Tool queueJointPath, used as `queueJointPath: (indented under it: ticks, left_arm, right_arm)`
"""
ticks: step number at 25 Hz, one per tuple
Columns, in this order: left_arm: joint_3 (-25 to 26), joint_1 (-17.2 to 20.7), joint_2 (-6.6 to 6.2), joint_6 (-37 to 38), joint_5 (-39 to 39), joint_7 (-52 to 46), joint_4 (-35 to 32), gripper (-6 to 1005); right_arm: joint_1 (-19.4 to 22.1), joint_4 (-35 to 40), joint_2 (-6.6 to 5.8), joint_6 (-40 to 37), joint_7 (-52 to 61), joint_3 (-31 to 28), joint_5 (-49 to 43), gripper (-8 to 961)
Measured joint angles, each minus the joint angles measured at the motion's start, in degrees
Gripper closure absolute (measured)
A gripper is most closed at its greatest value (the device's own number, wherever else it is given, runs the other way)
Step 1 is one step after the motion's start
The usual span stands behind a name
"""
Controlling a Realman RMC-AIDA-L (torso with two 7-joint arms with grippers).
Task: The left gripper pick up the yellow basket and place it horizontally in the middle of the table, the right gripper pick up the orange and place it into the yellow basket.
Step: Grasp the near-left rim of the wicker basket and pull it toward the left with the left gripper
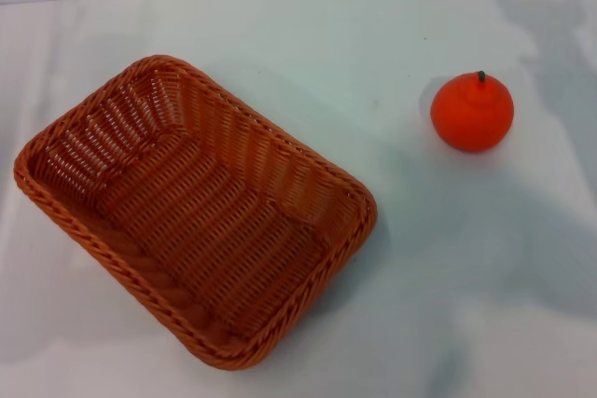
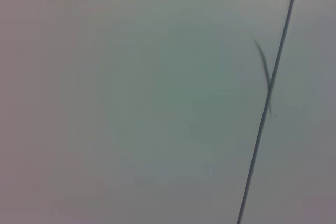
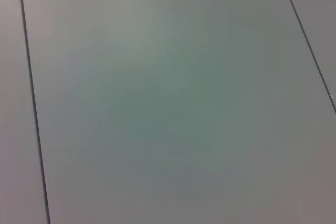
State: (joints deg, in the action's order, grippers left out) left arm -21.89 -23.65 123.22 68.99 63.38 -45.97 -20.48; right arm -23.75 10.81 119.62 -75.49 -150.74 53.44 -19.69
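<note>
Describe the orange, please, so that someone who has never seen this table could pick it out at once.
On the white table, look to the robot's right of the large orange-brown woven basket, lying empty and askew. The orange sits apart from it on bare tabletop. It is small, round and smooth-skinned, with a short dark green stem on top.

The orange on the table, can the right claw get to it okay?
Probably yes. The orange sits alone on the bare table, apart from the orange-brown basket, stem up, nothing over or beside it. The right claw is not in view, so its reach is a guess.
</note>
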Motion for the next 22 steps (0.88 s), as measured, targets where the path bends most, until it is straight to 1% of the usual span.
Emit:
queueJointPath:
  ticks: [9,12,15,17,18,20,21,22]
  left_arm:
    - [-0.02,-0.18,-0.09,0.01,0.13,-0.14,0.00,161]
    - [-1.45,0.09,-0.53,0.36,0.20,-3.53,-0.60,162]
    - [-7.68,1.45,-2.31,0.58,1.40,-15.68,-5.43,162]
    - [-12.82,2.02,-4.88,0.52,5.34,-29.69,-10.90,161]
    - [-13.73,1.96,-5.76,0.73,7.78,-34.71,-12.49,161]
    - [-14.99,0.84,-8.35,2.36,15.01,-46.09,-16.84,161]
    - [-15.02,0.06,-9.31,3.54,18.74,-50.08,-18.24,162]
    - [-14.98,-0.99,-10.55,5.11,22.78,-54.03,-19.45,164]
  right_arm:
    - [0.02,0.00,0.00,-0.01,0.00,0.00,0.00,6]
    - [0.01,0.00,0.00,0.06,0.00,-0.01,0.00,6]
    - [-0.02,0.00,0.00,0.11,0.11,0.00,0.00,7]
    - [-0.03,0.00,0.00,0.11,0.20,-0.01,0.00,7]
    - [-0.03,0.00,0.00,0.10,0.24,0.00,0.00,7]
    - [-0.04,0.00,0.00,0.03,0.30,-0.01,-0.03,7]
    - [-0.05,0.00,0.00,0.03,0.32,0.01,-0.05,7]
    - [-0.06,-0.01,0.00,0.02,0.33,0.05,-0.07,7]
